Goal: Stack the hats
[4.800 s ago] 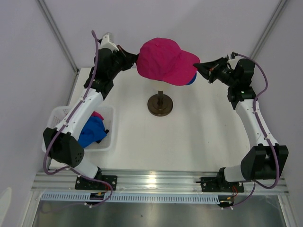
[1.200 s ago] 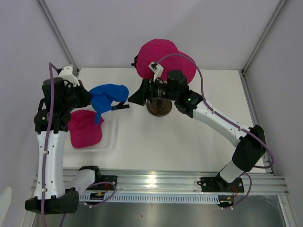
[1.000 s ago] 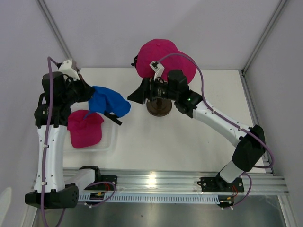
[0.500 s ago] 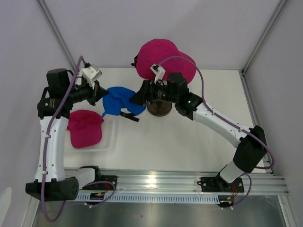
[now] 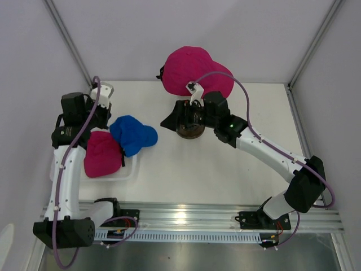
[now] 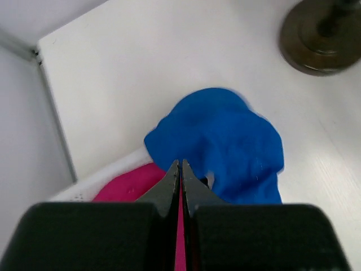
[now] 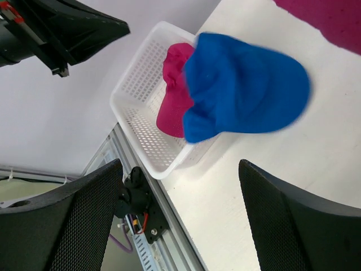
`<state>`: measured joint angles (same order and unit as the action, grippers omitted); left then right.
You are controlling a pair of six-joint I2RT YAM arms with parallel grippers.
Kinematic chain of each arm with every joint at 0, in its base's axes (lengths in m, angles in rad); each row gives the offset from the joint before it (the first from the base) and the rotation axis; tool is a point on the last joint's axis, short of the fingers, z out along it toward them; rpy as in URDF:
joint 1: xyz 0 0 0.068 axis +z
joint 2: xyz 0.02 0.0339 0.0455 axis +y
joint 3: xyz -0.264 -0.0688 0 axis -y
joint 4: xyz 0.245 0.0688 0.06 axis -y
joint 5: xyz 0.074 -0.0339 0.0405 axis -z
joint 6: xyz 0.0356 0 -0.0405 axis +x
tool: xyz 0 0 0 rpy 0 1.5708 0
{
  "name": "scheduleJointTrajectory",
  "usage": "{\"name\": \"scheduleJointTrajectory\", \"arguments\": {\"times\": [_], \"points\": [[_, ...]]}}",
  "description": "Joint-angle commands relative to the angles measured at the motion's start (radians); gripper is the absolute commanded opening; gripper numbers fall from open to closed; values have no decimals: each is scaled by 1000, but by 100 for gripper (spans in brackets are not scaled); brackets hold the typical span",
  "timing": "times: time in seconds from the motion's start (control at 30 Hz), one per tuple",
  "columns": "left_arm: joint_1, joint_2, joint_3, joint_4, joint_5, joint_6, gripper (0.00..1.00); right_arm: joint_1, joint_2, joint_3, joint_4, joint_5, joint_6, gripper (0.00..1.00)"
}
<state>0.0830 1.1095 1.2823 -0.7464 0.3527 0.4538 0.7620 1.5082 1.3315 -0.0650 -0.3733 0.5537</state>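
The left gripper [image 6: 180,169] is pressed closed, with nothing held, above the blue hat [image 6: 225,141]. The right gripper [image 7: 177,169] is spread wide. Only in the right wrist view is the white basket [image 7: 141,79] shown clearly.

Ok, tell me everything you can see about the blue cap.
The blue cap is bright blue soft fabric, rumpled and slightly blurred. It lies partly on the white table, its other side draped over the rim of the white basket and overlapping the pink cap inside. Brim and crown are distinguishable in the top view. No tool grips it: the left tool is shut above its edge, the right tool open and apart.
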Motion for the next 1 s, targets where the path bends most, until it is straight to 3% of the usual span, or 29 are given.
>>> {"name": "scheduleJointTrajectory", "arguments": {"times": [0.0,0.2,0.27,0.3,0.33,0.37,0.4,0.47,0.5,0.6,0.73,0.97], "points": [[21,-132,-75,131,-224,-318,1,5,-14,11,-6,2,-23,86],[23,-310,-204,73,-400,-489,1,19,16,12,20,-16,-15,86],[29,-312,-195,33,-428,-594,15,29,36,18,31,-30,-9,86],[31,-301,-190,-8,-420,-639,27,36,58,23,28,-33,-11,86],[31,-297,-195,-19,-402,-693,60,48,67,29,22,-33,-11,85],[31,-297,-207,-18,-377,-742,75,52,73,37,18,-30,-14,85],[31,-301,-274,23,-326,-871,80,59,79,35,17,-27,-17,85],[31,-342,-343,111,-293,-1060,81,65,86,35,19,-19,-18,85],[31,-353,-438,195,-285,-1113,82,66,86,38,18,-16,-21,85],[12,-341,-485,274,-316,-1238,81,66,81,37,-7,4,-34,85],[-131,-245,-423,286,-541,-1212,83,65,69,29,-30,56,-44,86],[-169,7,-356,416,-506,-1068,83,65,58,21,-70,108,-46,86]]}}
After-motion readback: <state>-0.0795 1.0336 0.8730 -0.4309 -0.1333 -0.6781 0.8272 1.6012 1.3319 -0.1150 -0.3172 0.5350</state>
